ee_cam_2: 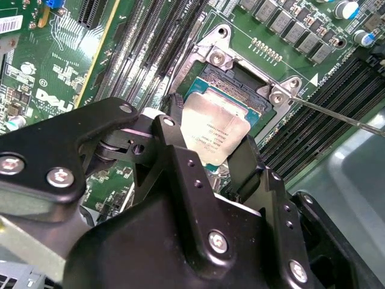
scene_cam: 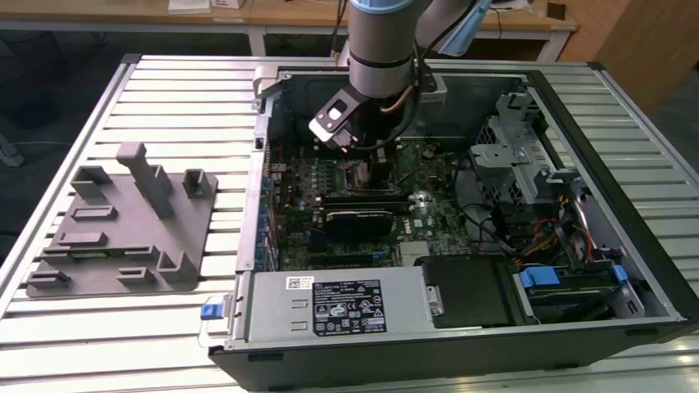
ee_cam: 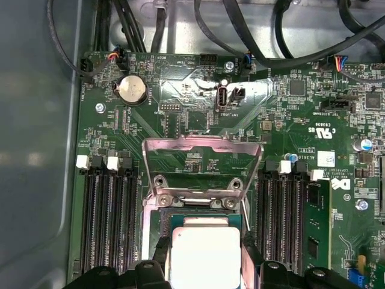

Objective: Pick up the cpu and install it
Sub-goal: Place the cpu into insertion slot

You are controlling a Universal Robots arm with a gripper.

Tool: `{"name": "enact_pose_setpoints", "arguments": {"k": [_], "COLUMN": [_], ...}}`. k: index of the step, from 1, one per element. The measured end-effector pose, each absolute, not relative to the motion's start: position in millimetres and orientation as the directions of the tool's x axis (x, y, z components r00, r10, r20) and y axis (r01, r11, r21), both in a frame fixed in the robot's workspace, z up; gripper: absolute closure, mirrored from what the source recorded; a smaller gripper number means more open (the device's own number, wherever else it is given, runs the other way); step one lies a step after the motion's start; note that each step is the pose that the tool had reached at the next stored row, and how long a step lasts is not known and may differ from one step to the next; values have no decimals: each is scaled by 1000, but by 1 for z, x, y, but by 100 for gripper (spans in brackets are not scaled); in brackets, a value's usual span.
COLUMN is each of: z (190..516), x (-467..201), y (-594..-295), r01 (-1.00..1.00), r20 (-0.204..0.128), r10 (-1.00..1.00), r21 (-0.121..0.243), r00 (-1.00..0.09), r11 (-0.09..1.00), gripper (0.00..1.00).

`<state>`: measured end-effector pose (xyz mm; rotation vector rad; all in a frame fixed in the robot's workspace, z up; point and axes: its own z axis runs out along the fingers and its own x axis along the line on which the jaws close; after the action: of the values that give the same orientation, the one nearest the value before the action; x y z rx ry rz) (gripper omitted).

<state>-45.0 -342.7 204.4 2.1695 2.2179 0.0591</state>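
Note:
The cpu (ee_cam_2: pixel 213 129), a flat square chip with a shiny silver top, sits between my gripper's (ee_cam_2: pixel 210 143) two black fingers (ee_cam_2: pixel 174 123), which are shut on its opposite edges. It hovers slightly tilted just over the open motherboard socket (ee_cam_2: pixel 240 77). In the first wrist view the cpu (ee_cam: pixel 204 256) lies in front of the raised metal load plate (ee_cam: pixel 201 165), with my gripper (ee_cam: pixel 204 260) around it. In the exterior view the arm reaches down into the open computer case (scene_cam: pixel 437 344), and the gripper (scene_cam: pixel 369 166) is low over the motherboard.
A thin socket lever (ee_cam_2: pixel 337 115) sticks out beside the socket. Memory slots (ee_cam: pixel 108 223) flank it on both sides. Cables (scene_cam: pixel 492 221), a drive cage (scene_cam: pixel 525 164) and the power supply (scene_cam: pixel 333 303) crowd the case. A grey fixture plate (scene_cam: pixel 120 229) lies at the exterior view's left.

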Motion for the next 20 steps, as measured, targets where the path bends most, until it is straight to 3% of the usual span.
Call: {"name": "enact_pose_setpoints", "arguments": {"k": [20], "z": [199], "x": [-47], "y": [-339], "r01": [998], "r20": [-1], "r10": [1000], "r21": [54], "r00": [-22], "r11": [22], "gripper": [46]}}
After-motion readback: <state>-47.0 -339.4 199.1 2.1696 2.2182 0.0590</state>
